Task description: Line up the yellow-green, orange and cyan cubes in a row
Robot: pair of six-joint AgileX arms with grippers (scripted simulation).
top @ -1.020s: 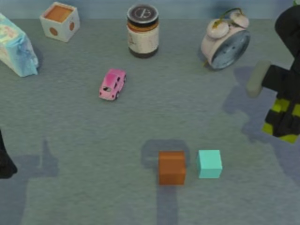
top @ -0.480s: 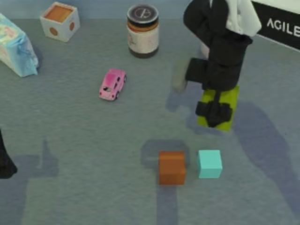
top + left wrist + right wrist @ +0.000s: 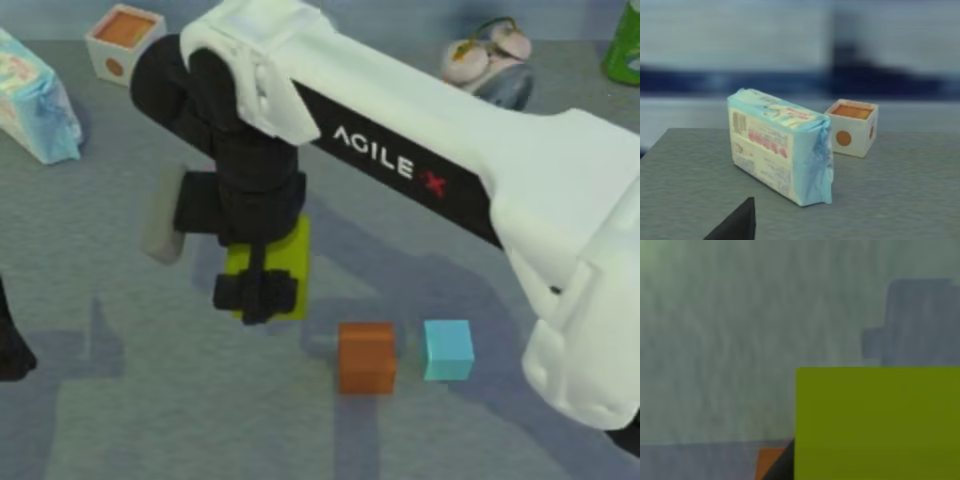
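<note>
Lime cube is clamped in the right gripper, left of orange cube and cyan cube, to extend their row; left gripper parked, state unclear.

A pale blue packet lies at the tabletop's far left, a white orange-dotted box just beside it, an alarm clock far right.

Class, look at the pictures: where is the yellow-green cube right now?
In the top view the yellow-green cube sits left of centre, held in the right gripper, just left of the orange cube.
</note>
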